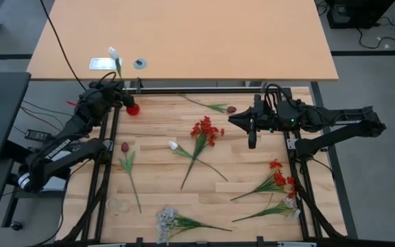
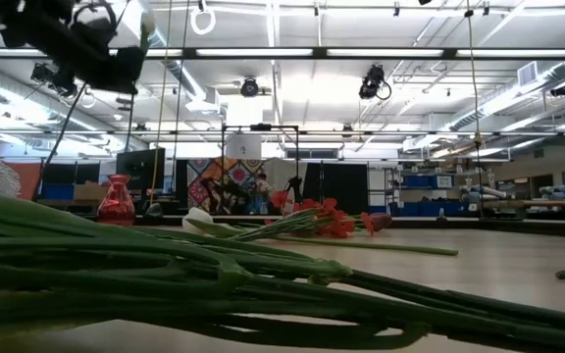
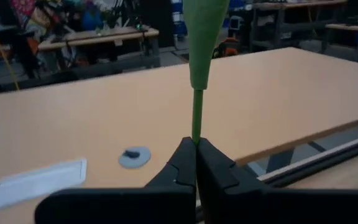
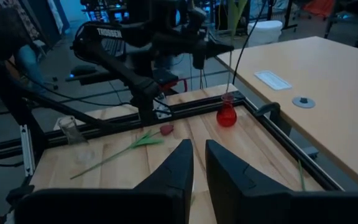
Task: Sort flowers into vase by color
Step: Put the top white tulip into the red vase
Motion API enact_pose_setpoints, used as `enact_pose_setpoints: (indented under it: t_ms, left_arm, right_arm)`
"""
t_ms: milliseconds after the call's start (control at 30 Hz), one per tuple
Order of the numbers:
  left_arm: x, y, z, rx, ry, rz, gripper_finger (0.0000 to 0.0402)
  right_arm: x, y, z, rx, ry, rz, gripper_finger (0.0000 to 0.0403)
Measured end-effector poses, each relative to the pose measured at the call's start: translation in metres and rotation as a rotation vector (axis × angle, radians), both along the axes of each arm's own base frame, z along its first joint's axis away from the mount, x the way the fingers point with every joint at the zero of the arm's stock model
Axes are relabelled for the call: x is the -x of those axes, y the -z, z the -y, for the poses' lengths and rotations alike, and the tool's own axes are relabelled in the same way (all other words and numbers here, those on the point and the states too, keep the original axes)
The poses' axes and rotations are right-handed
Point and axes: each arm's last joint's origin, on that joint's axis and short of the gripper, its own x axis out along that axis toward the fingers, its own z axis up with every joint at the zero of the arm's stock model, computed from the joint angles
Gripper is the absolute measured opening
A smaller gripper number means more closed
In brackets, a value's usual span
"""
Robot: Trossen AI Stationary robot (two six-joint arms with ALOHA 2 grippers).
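My left hand (image 3: 196, 163) clenched on white flower (image 1: 114, 55) stem, above red vase (image 1: 133, 108) at tabletop's 10 o'clock. I'd keep stem vertical, lower slowly into neck. Right hand (image 1: 252, 143) empty, fingers slightly apart, 2 o'clock.

You are looking at a pale wood-plank work surface (image 1: 184, 199) inside a black metal frame (image 1: 204, 90). Beyond its far edge sits a larger tan tabletop (image 1: 204, 41). Near that tabletop's near-left edge you find a flat white rectangular plate (image 1: 102, 64) and, just beside it, a small round grey disc (image 1: 140, 63). Loose black cables (image 1: 43, 113) trail over the grey floor off the work surface's left edge. Far behind, level across the surface, you see a large room with long ceiling lights (image 2: 292, 52), hanging equipment and distant workbenches (image 2: 547, 204)
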Motion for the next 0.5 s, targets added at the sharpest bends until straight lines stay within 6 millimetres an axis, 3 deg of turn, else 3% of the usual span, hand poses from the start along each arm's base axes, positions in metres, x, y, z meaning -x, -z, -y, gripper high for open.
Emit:
enact_pose_setpoints:
  t_ms: [367, 500]
  left_arm:
    - [0.004, 0.043, -0.008, 0.047, -0.062, 0.013, 0.0004]
    - [0.008, 0.049, -0.010, 0.094, -0.116, 0.069, 0.0027]
  right_arm:
    - [0.000, 0.000, 0.000, 0.000, 0.000, 0.000, 0.0052]
    - [0.000, 0.000, 0.000, 0.000, 0.000, 0.000, 0.0052]
